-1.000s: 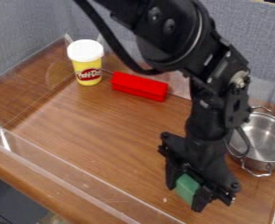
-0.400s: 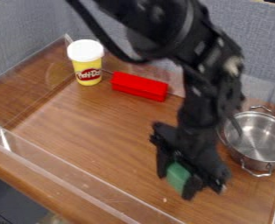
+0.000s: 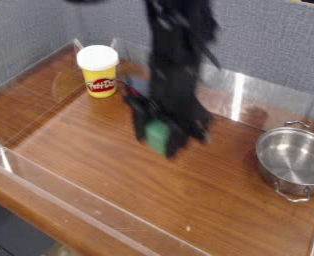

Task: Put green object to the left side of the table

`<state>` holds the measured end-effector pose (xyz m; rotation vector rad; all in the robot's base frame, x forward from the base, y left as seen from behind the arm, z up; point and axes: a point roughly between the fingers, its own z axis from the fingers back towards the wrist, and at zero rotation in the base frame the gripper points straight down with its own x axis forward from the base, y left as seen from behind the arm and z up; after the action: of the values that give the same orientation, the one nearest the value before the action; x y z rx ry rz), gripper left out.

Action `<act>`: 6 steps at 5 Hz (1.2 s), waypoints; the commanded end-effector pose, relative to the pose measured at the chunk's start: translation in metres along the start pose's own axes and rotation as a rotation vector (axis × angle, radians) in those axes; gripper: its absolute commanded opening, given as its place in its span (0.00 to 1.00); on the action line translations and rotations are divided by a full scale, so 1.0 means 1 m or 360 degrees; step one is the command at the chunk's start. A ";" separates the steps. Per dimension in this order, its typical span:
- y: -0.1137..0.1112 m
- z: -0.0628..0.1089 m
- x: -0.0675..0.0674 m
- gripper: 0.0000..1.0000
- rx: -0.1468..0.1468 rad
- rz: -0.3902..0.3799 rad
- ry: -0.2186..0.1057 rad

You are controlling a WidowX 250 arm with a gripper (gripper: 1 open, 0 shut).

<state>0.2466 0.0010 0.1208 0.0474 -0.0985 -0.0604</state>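
The green object (image 3: 159,133), a small matte green block, hangs above the middle of the brown wood-grain table (image 3: 106,170). My gripper (image 3: 160,138) points down and is shut on it, the dark fingers clasping its sides. The arm rises from it toward the top of the picture and is blurred by motion. The block's upper part is partly hidden by the fingers.
A yellow tub with a white lid (image 3: 98,71) stands at the back left. A red rectangular block (image 3: 137,99) lies behind the gripper, mostly covered by the arm. A steel pot (image 3: 296,160) sits at the right. Low clear acrylic walls (image 3: 66,205) border the table.
The gripper has lifted the green block off the table at the front right and carried it up and to the left, toward the middle, uncovering the pot.
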 end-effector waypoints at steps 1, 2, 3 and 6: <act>0.043 0.023 0.007 0.00 0.0017 0.0115 -0.0086; 0.065 0.008 0.011 0.00 0.0038 0.0147 -0.0048; 0.067 -0.009 0.017 0.00 0.0048 0.0118 -0.0015; 0.057 -0.054 0.035 0.00 0.0072 0.0019 0.0053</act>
<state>0.2799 0.0574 0.0598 0.0781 -0.0142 -0.0384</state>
